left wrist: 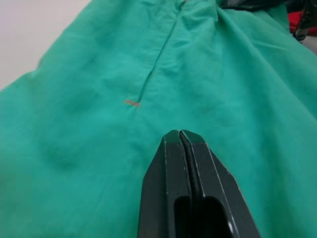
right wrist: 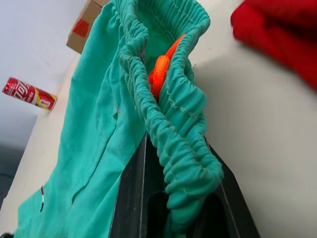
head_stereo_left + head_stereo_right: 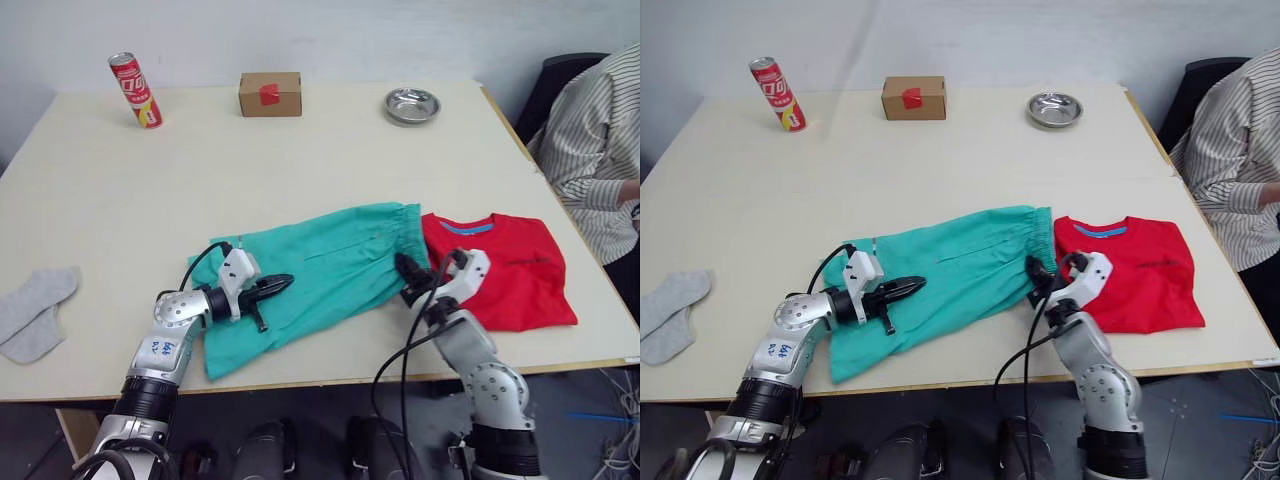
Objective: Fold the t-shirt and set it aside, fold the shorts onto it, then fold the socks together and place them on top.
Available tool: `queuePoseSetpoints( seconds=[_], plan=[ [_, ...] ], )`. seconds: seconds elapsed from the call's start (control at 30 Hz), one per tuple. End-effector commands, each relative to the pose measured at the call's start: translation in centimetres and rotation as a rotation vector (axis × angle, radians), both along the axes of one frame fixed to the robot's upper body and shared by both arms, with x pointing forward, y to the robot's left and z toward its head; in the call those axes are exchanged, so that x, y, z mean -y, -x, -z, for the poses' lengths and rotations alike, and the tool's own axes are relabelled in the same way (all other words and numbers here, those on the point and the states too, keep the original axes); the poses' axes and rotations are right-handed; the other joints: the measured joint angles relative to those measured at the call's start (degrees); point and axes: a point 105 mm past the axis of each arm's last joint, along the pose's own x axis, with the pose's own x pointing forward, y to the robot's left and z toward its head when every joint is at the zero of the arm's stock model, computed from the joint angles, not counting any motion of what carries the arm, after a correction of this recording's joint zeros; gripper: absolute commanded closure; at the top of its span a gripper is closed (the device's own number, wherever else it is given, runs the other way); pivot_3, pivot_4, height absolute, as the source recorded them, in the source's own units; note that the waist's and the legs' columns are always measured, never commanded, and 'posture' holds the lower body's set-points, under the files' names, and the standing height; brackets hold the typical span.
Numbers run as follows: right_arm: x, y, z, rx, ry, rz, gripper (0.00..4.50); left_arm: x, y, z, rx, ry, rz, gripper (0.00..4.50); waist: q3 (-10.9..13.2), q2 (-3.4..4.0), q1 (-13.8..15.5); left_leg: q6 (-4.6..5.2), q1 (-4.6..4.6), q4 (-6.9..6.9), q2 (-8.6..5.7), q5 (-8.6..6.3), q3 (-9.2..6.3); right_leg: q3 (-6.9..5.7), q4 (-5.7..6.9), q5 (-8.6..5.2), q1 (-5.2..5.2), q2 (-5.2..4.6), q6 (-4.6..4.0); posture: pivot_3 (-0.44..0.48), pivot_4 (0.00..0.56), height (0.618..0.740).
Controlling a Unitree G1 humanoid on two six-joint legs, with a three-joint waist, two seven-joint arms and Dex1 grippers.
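The teal-green shorts [image 3: 320, 265] lie spread across the middle of the table, waistband toward the right. The red t-shirt [image 3: 505, 265] lies folded flat at the right, blue neckband showing. My right gripper [image 3: 405, 268] is at the waistband's near corner, shut on the gathered elastic [image 2: 188, 163], which bunches between its fingers. Resting over the left part of the shorts, my left gripper [image 3: 280, 284] is shut, and its fingertips [image 1: 171, 141] meet with no cloth between them. The grey socks [image 3: 35, 310] lie at the table's far left edge.
A red can [image 3: 135, 90], a cardboard box [image 3: 270, 94] and a metal bowl [image 3: 412, 105] stand along the table's back. A person in a striped shirt [image 3: 590, 150] sits at the right side. The table's front edge [image 3: 330, 382] runs just below the shorts.
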Motion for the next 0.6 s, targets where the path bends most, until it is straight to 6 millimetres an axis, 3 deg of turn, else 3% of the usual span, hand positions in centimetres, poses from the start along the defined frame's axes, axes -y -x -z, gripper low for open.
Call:
queuePoseSetpoints(
  seconds=[0.03, 0.1, 0.17, 0.27, 0.37, 0.5, 0.6],
  plan=[
    [4.0, 0.5, -4.4, 0.170, 0.054, 0.112, 4.49, -0.1, 0.1, -0.8, 0.028, 0.019, -0.022, 4.50, 0.04, 0.06, 0.25, 0.02, 0.00, -0.01, -0.04, 0.00, 0.00, -0.01, 0.00, -0.04, 0.00, -0.02, 0.07, 0.000, 0.150, 0.740],
    [5.5, 0.8, -5.5, 0.204, 0.129, 0.139, 4.49, 0.0, 0.1, -0.7, 0.024, 0.025, -0.031, 4.50, 0.12, 0.10, 0.39, 0.09, -0.04, 0.00, -0.07, -0.06, 0.00, -0.03, -0.03, -0.09, 0.00, -0.04, 0.15, 0.000, 0.150, 0.740],
    [5.6, 1.1, -6.9, 0.245, 0.278, 0.092, 4.49, 0.1, 0.2, -0.5, 0.012, 0.041, -0.033, 4.50, 0.16, 0.14, 0.38, 0.16, -0.06, 0.02, -0.10, -0.11, 0.01, -0.03, -0.05, -0.11, 0.02, -0.06, 0.18, 0.000, 0.150, 0.740],
    [4.7, 1.2, -8.3, 0.288, 0.420, 0.035, 4.49, 0.4, 0.4, -0.3, 0.002, 0.053, -0.034, 4.50, 0.21, 0.12, 0.08, 0.25, -0.04, 0.06, -0.11, -0.18, 0.07, -0.03, -0.05, -0.12, 0.04, -0.07, 0.23, 0.000, 0.150, 0.740],
    [2.5, 1.1, -9.4, 0.324, 0.536, -0.028, 4.49, 0.2, 0.5, 0.1, -0.004, 0.044, -0.058, 4.50, 0.23, 0.11, -0.24, 0.34, 0.01, 0.04, -0.04, -0.24, 0.06, -0.02, 0.00, -0.12, 0.05, 0.00, 0.23, 0.000, 0.150, 0.740],
    [-6.4, 1.3, -7.4, 0.325, 0.700, -0.278, 4.49, -0.7, 0.6, 0.4, -0.028, 0.064, -0.108, 4.50, 0.23, 0.12, -0.57, 0.29, 0.10, 0.04, 0.02, -0.20, 0.06, 0.01, 0.13, -0.12, 0.03, 0.03, 0.18, 0.000, 0.150, 0.740],
    [-9.5, 1.4, -5.6, 0.312, 0.744, -0.352, 4.49, -0.4, 0.8, 0.5, -0.037, 0.059, -0.102, 4.50, 0.23, 0.12, -0.12, -0.10, 0.09, 0.01, 0.07, 0.03, -0.03, -0.07, 0.16, -0.14, 0.02, 0.07, 0.11, 0.000, 0.150, 0.740]
  ],
)
